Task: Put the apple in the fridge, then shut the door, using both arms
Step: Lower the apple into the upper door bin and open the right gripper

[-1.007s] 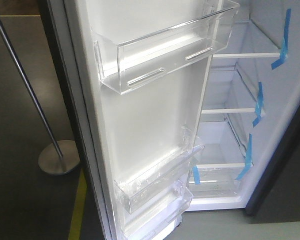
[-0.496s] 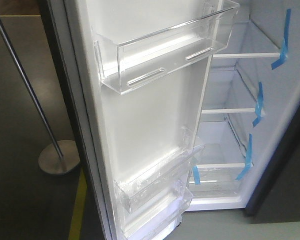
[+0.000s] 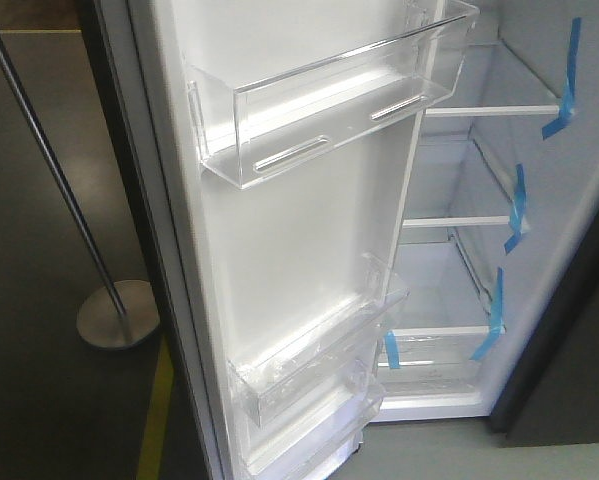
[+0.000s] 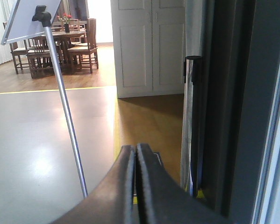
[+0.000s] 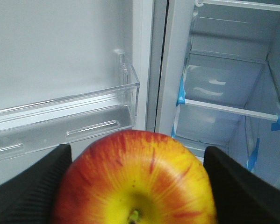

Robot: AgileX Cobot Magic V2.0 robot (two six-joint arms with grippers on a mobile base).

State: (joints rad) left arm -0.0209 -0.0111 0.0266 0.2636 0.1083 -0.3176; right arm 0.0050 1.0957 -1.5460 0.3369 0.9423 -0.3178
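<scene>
The red and yellow apple (image 5: pixel 135 179) fills the bottom of the right wrist view, stem dimple toward the camera, with my right gripper (image 5: pixel 136 186) shut on it, a black finger on each side. Ahead of it stand the open fridge (image 5: pixel 224 84) with white shelves and blue tape, and the white inside of the door (image 5: pixel 60 60) with a clear bin. In the front view the door (image 3: pixel 299 230) stands wide open at the left of the fridge (image 3: pixel 479 260). My left gripper (image 4: pixel 136 154) is shut on nothing, beside the dark outer edge of the door (image 4: pixel 224 93).
A metal pole (image 3: pixel 49 170) on a round base (image 3: pixel 114 315) stands on the dark floor left of the door. A yellow floor line (image 3: pixel 157 410) runs by the door's foot. The left wrist view shows white cupboard doors (image 4: pixel 149 46) and a far dining table (image 4: pixel 69 35).
</scene>
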